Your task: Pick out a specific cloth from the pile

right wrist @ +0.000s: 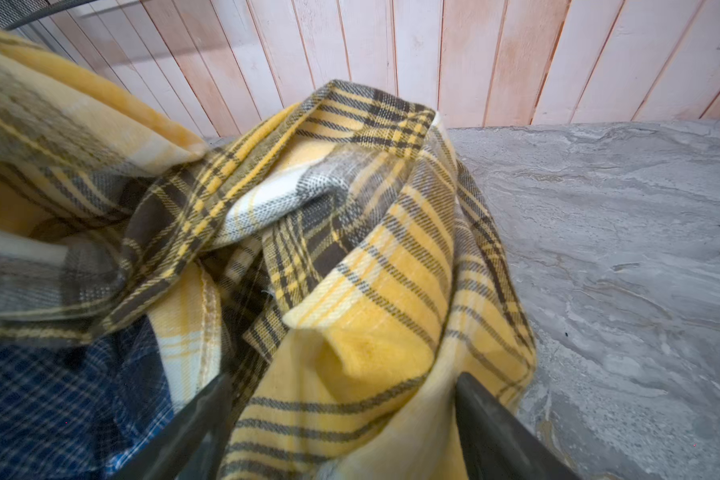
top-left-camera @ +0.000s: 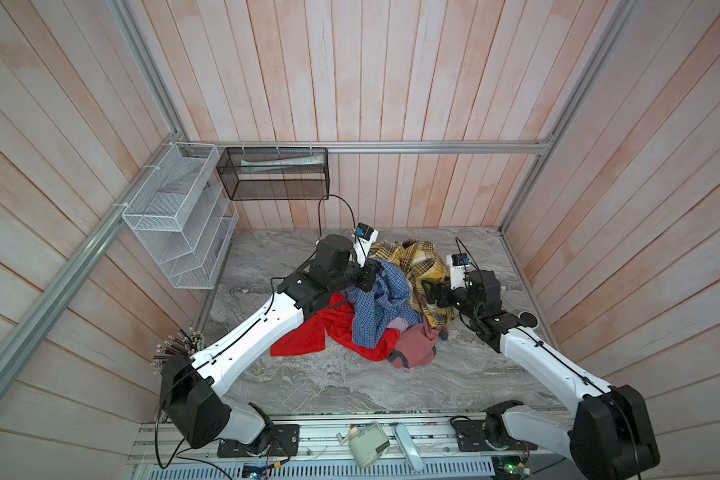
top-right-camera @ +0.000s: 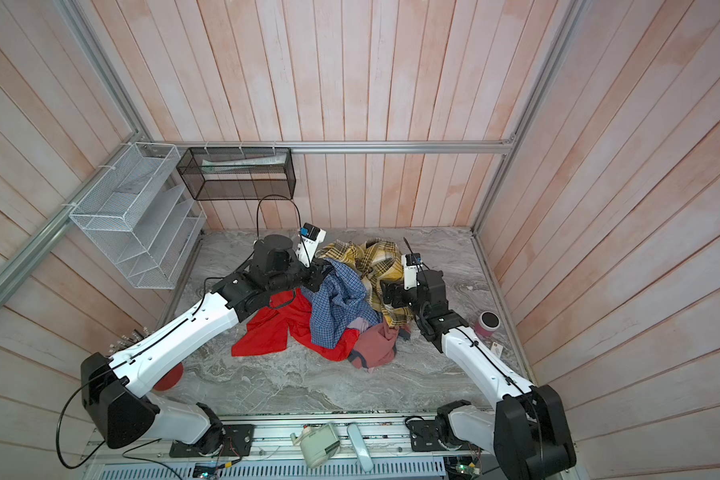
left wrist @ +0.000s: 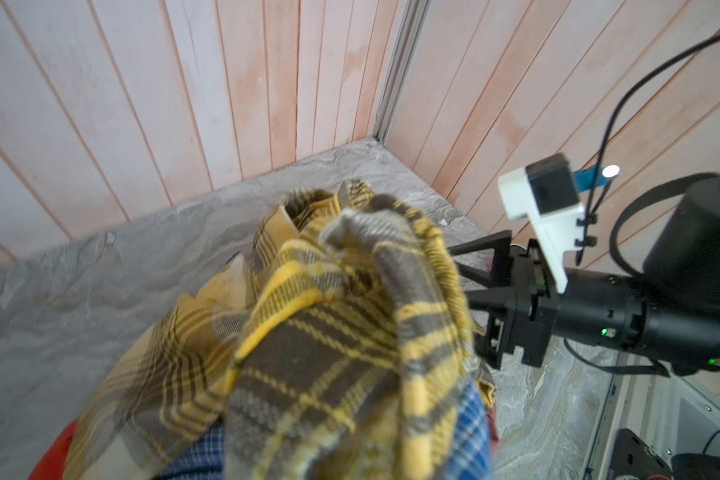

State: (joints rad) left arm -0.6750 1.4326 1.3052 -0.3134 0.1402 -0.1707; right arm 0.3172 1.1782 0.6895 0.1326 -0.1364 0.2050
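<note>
Peaking at the left tool (top-left-camera: 376, 269), whose grip I cannot tell, the thin blue checked cloth (top-left-camera: 377, 307) is looking limp and light, best pinched there. The right tool (right wrist: 341, 419) is gaping, released.

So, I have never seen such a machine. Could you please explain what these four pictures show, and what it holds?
It is a robot with two arms, each ending in a gripper. Two pictures look down from above; two come from cameras on the wrists. On the grey table lies a pile: blue cloth, plaid cloth, red cloth, pink cloth. The blue cloth rises in a peak at the left gripper, whose jaws are hidden, so a hold is unsure. The right gripper stands open around a plaid fold.
</note>
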